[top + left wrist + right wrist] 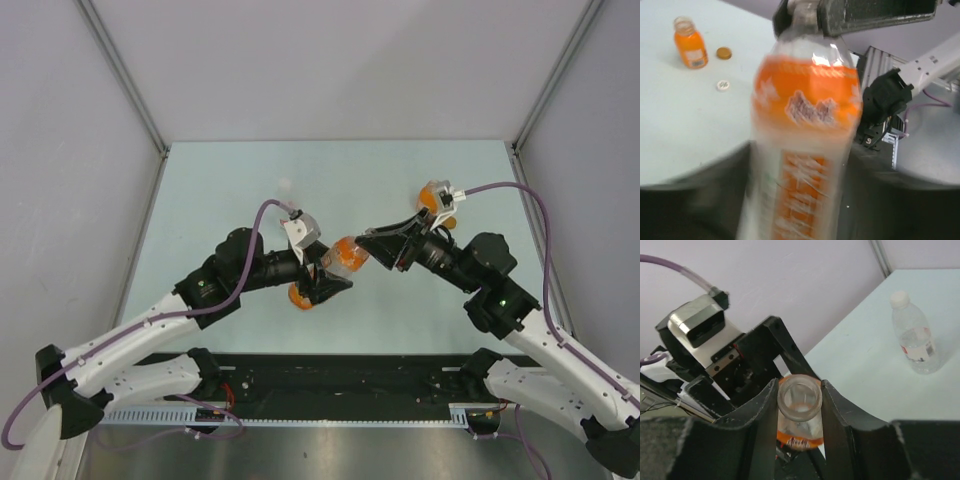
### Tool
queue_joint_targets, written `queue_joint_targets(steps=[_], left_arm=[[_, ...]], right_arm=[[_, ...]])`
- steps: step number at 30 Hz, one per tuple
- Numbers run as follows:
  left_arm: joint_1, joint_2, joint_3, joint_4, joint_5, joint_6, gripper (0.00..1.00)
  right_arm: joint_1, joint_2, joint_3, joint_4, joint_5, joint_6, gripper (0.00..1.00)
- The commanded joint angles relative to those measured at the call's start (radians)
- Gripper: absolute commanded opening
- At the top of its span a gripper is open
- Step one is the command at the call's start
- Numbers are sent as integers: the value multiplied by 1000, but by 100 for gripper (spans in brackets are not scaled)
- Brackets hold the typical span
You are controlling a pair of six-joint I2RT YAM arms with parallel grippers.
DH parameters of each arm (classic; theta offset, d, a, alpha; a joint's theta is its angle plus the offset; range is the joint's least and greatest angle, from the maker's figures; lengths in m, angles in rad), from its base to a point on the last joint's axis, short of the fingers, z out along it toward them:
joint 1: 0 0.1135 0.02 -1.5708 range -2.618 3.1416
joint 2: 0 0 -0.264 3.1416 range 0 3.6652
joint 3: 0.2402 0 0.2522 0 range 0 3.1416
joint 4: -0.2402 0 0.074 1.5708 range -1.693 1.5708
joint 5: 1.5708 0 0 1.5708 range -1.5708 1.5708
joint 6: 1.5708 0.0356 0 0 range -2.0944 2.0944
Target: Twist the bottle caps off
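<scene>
Right wrist view shows the right claw (800, 390) nearly closed, its 2 fingers pressed on either side of the open, capless neck of the tall orange-drink bottle (801, 432). The left claw (330, 283) sits just beyond it around the bottle's body, and whether that claw grips or only surrounds it I cannot tell. To the right claw's right, well apart, stands the clear bottle (914, 337) with its white cap (899, 298) on. The left wrist view shows the short orange bottle (690, 45) standing open beyond the left claw, an orange cap (723, 52) and a loose white cap (723, 85) near it on the table (670, 130).
</scene>
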Motion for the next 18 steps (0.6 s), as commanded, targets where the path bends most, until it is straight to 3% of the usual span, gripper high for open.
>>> queue_joint_targets(steps=[1,7,11,16,18], left_arm=[[5,-101,71,-72,-256,53,99],[5,-243,94,-184,-484,72,100],[5,-344,80,-201,-597,72,100],[5,-413,33,-172,-614,67,100],[5,-415,30,-181,-611,82,100]], right_arm=[[-9,-35,84,-130,122,-116,0],[-33,-4,204,-275,332,-216,0],[-41,65,233,-287,592,-279,0],[-29,220,236,-128,866,-419,0],[-24,279,235,-28,906,-466,0]])
